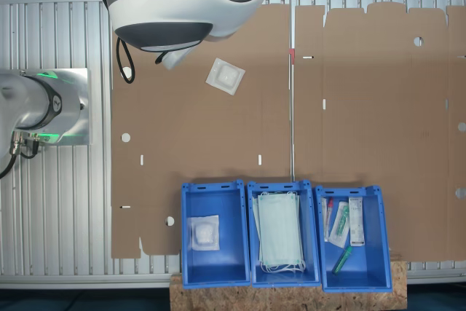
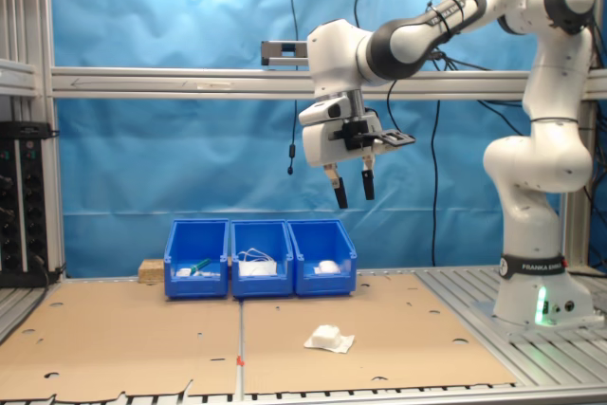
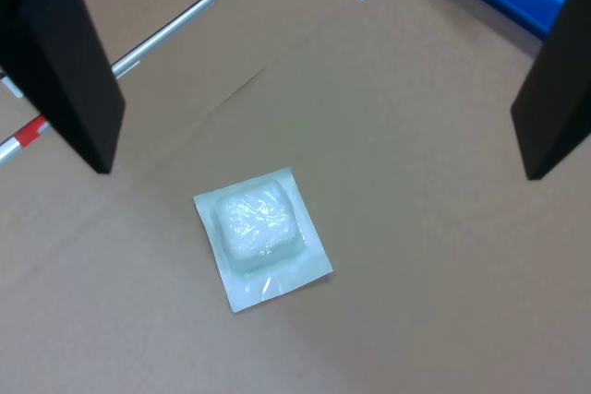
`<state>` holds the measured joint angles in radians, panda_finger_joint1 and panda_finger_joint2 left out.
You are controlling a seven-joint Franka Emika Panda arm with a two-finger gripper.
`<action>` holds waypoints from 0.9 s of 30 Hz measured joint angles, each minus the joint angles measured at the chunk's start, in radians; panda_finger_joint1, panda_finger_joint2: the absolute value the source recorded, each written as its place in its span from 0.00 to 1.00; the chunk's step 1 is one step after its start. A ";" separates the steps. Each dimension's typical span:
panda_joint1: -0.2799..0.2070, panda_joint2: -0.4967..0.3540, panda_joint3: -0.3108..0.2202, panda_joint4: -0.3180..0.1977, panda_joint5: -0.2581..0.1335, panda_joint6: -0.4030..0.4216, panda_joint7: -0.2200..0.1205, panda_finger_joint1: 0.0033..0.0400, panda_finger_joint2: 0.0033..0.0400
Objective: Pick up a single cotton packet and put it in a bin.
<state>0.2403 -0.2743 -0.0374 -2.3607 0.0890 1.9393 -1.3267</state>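
Wrist view: my jaws, spread and empty, hang above the small square white cotton packet (image 3: pixel 262 236). I should descend centred, straddling its raised pad.

White rounded arm (image 2: pixel 531 139), dark joint bands, black-fingered tool (image 2: pixel 353 192), green-lit base.

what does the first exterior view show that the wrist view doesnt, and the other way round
First exterior view alone: the insides of three blue bins, one holding a cotton packet, the middle with pale green masks, the third with syringes and flat wrapped packets.

Wrist view alone: the open gripper, its black fingers high above the cardboard.

Both: the loose cotton packet lying flat on the cardboard sheet, apart from the bins.
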 joint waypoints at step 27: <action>0.000 0.013 0.000 0.000 0.000 0.000 0.000 1.00 1.00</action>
<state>0.2403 -0.2613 -0.0374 -2.3606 0.0890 1.9395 -1.3267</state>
